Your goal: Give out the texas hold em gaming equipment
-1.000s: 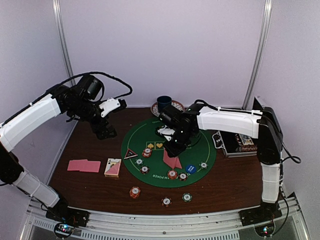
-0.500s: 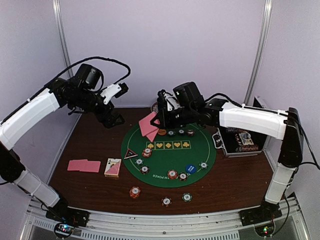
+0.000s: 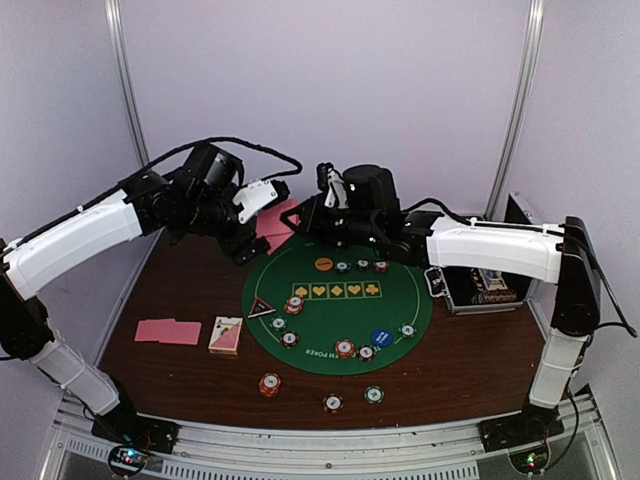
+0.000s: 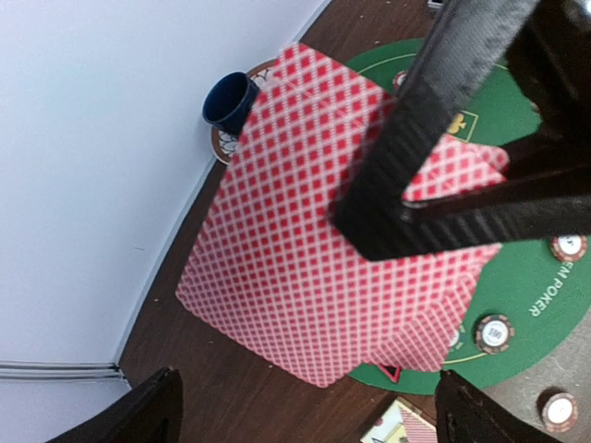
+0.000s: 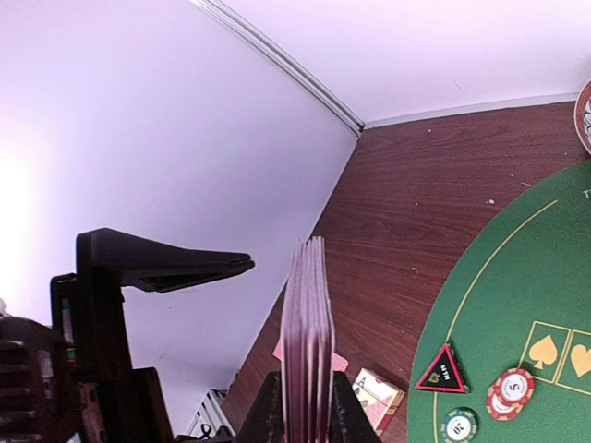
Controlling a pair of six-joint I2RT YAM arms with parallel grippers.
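The right gripper [image 5: 307, 411] is closed narrowly on a thin stack of pink-backed playing cards [image 5: 307, 323]. It holds them on edge in the air over the far left part of the table [image 3: 460, 362], just beyond the far-left rim of the round green mat [image 3: 400, 300]. The left gripper [image 3: 255, 222] hangs close beside them with its jaws spread wide, and we see a gap between it and the cards. Two more pink cards [image 3: 168, 331] lie flat near the table's left edge. On the mat we see the black-red triangle marker [image 3: 261, 307] at its left rim, the orange disc [image 3: 323, 264] toward its far side and the blue disc [image 3: 381, 338] toward its near side. Poker chips [image 3: 345, 349] are scattered around them. An orange chip stack [image 3: 269, 383] sits on the wood near the table's near edge.
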